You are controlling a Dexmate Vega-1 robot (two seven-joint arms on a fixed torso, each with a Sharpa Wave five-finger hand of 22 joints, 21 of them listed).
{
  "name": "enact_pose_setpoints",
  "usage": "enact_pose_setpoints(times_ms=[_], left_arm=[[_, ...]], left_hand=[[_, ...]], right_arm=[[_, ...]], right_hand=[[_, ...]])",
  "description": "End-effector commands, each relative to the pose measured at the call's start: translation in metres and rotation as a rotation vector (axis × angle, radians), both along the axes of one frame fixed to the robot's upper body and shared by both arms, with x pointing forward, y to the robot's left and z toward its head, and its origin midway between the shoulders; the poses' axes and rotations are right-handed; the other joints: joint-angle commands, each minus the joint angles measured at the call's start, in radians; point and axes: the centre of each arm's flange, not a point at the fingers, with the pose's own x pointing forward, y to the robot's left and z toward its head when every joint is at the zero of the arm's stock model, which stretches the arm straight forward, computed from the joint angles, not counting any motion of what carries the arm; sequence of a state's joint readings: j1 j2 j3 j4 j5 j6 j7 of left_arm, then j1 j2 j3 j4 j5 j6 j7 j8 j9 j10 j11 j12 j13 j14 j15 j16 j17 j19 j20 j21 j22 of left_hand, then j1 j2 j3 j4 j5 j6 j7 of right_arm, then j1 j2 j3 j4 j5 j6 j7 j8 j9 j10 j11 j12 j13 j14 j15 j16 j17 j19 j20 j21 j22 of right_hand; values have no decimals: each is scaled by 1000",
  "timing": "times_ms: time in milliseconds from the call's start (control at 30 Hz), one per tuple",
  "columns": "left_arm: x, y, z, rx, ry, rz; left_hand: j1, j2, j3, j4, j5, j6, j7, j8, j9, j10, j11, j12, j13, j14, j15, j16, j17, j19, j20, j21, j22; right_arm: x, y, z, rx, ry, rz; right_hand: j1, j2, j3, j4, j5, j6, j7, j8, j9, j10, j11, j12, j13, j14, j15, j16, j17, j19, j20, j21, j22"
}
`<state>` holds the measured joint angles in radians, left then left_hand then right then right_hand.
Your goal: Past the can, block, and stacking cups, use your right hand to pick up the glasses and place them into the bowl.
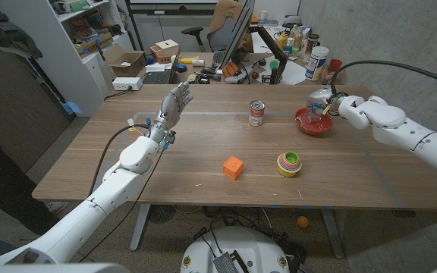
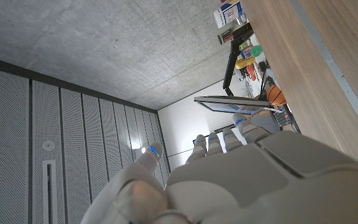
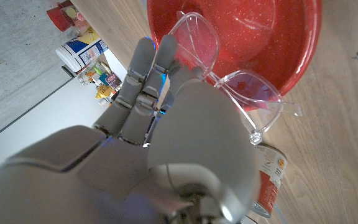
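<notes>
Glasses (image 3: pixel 229 68) — clear frames, over red bowl (image 3: pixel 291 37).

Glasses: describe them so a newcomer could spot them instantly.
On the wooden table, find the red bowl at the far right, past the can. The glasses sit over its rim at the right hand: the one clear, see-through thing there.

From the robot's head, a fixed camera looks down across the wooden tabletop (image 1: pixel 203 144) toward a cluttered office. The left wrist camera looks at the concrete wall and panelled ceiling. The right wrist camera sits close over the red bowl (image 3: pixel 253 37), also seen from the head.
</notes>
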<state>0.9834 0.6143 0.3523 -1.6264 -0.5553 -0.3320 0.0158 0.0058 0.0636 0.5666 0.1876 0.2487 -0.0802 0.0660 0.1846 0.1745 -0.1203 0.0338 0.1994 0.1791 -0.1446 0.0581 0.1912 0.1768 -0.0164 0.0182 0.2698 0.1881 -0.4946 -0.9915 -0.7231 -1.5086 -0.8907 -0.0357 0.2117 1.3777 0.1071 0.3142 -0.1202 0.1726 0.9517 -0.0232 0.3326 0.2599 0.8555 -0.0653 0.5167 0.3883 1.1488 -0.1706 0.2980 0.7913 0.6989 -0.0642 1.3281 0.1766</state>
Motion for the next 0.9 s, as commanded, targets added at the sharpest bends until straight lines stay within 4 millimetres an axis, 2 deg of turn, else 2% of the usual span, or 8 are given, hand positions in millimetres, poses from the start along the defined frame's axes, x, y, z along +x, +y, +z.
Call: enact_pose_setpoints(times_ms=[33, 167, 267, 433, 567, 700, 767, 900], left_arm=[[2, -1, 2, 1, -1, 1], [2, -1, 2, 1, 0, 3], [3, -1, 2, 1, 0, 4], [3, -3, 2, 4, 0, 5], [3, -3, 2, 3, 0, 3], [2, -4, 2, 4, -3, 2], [2, -5, 3, 6, -5, 2], [1, -5, 3, 5, -7, 1]], left_hand=[[4, 114, 0, 0, 10, 2, 2, -2, 2, 0, 0, -3, 4, -2, 1, -5, 4, 7, 5, -1, 4], [5, 115, 0, 0, 10, 2, 3, -2, 2, -1, 1, -3, 4, -2, 1, -5, 4, 8, 5, -1, 4], [5, 115, 0, 0, 10, 1, 3, -3, 1, -2, 2, -3, 4, -2, 2, -5, 4, 8, 5, -1, 4], [5, 115, 0, 0, 10, 2, 3, -2, 1, -2, 1, -3, 4, -2, 2, -5, 3, 8, 4, -2, 4], [5, 116, 1, 0, 10, 2, 3, -2, 1, -3, 0, -4, 4, -2, 2, -6, 3, 8, 5, -2, 4], [6, 116, 1, 0, 10, 2, 3, -2, 1, -2, 1, -3, 4, -2, 1, -6, 3, 9, 4, -2, 4], [6, 116, 1, -1, 10, 2, 3, -2, 1, -2, 0, -3, 4, -2, 1, -6, 3, 9, 5, -3, 4], [6, 117, 2, -1, 10, 2, 3, -2, 1, -3, -1, -3, 4, -2, 1, -6, 3, 9, 4, -3, 4]], right_arm=[[6, 0, 2, 0, 25, -2], [7, -1, 3, 16, 35, -3], [7, -1, 4, 18, 45, -10], [7, -3, 5, 25, 52, -25], [6, -5, 6, 23, 44, -28], [2, -6, 7, 16, 25, -29], [1, -7, 9, 22, 15, -28], [-2, -8, 11, 26, 2, -21]], right_hand=[[-111, -22, -32, 48, 8, 0, 13, -4, 1, 41, 51, -11, -5, 48, -47, -8, 2, -7, -131, 7, -2], [-252, -22, -71, 126, 18, -18, 14, -15, -2, 38, 61, -16, -7, 49, -45, -21, -3, 7, -124, -13, -9], [-296, -16, -80, 154, 25, -52, 1, -34, -6, 18, 47, -20, 1, 42, -48, -27, -1, 18, -119, -26, -10], [-382, -20, -102, 215, 48, -182, -47, -114, -26, -9, 29, -16, 23, 37, -50, -33, 9, 71, -116, -62, -11], [-395, -36, -107, 225, 62, -292, -80, -159, -40, -20, 27, -16, 25, 41, -50, -33, 15, 106, -115, -85, -12], [-380, -51, -105, 212, 68, -311, -85, -157, -46, -19, 24, -16, 21, 41, -51, -35, 17, 126, -114, -94, -12], [-401, -101, -131, 218, 72, -361, -100, -161, -51, -45, 18, -21, 27, 23, -48, -45, 18, 141, -119, -114, -14], [-424, -146, -157, 230, 89, -407, -109, -157, -54, -69, 8, -25, 36, -1, -47, -56, 20, 139, -126, -149, -14]])
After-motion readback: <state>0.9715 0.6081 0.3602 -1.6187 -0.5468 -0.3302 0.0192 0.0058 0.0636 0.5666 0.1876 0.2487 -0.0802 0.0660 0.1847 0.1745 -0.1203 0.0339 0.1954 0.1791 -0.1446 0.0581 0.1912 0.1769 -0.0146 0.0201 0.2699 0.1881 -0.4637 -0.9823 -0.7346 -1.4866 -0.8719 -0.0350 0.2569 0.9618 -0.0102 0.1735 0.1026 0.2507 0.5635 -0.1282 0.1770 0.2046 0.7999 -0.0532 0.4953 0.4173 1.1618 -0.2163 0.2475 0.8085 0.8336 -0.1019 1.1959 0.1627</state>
